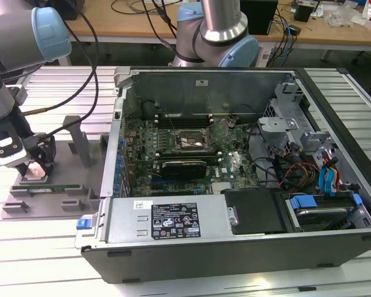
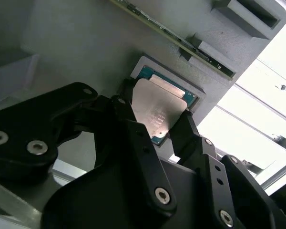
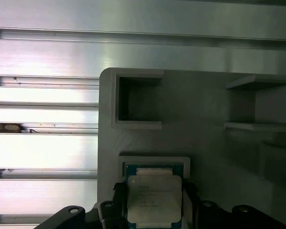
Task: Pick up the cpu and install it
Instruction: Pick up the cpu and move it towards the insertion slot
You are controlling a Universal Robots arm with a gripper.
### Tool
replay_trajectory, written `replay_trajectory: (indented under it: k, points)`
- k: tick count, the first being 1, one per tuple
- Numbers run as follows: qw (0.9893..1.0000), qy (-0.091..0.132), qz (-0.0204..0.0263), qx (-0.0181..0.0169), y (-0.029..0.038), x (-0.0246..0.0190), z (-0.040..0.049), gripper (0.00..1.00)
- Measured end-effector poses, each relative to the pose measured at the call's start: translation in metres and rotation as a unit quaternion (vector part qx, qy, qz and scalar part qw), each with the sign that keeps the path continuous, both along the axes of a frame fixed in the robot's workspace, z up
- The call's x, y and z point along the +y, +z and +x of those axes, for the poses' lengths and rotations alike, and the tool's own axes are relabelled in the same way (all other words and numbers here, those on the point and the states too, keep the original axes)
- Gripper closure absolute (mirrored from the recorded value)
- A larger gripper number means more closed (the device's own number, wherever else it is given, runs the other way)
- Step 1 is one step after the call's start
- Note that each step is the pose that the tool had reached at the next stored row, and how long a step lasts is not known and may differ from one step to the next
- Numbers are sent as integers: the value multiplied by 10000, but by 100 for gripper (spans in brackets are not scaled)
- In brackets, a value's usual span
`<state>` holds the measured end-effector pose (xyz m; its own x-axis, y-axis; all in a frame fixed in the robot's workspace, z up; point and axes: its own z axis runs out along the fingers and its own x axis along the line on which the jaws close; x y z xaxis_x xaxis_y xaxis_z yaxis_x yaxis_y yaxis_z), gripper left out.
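The cpu (image 2: pixel 158 110) sits in its pocket near the grey tray's (image 3: pixel 209 100) edge. This looks like the pick-up step, with nothing lifted yet. The gripper (image 1: pixel 37 162) is down over the tray, its fingers (image 2: pixel 185 130) closing on two opposite chip edges. I'd say it wants an even, level squeeze.

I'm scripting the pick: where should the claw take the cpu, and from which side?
Pinch two opposite edges, coming from straight above: the cpu lies flat in the tray pocket, so only its thin sides can be pinched. The claw is closing on it so.
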<state>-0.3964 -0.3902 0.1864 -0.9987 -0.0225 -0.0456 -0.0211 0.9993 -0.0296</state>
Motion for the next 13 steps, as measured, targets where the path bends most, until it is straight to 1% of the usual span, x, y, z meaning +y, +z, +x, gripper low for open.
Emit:
replay_trajectory:
  k: [7, 9, 13]
  points:
    - [10000, 0, -2, 0, -1, 0, 0, 45]
    - [10000, 1, -6, -1, 40, 0, 1, 45]
    - [10000, 1, -7, 0, 91, 0, 0, 45]
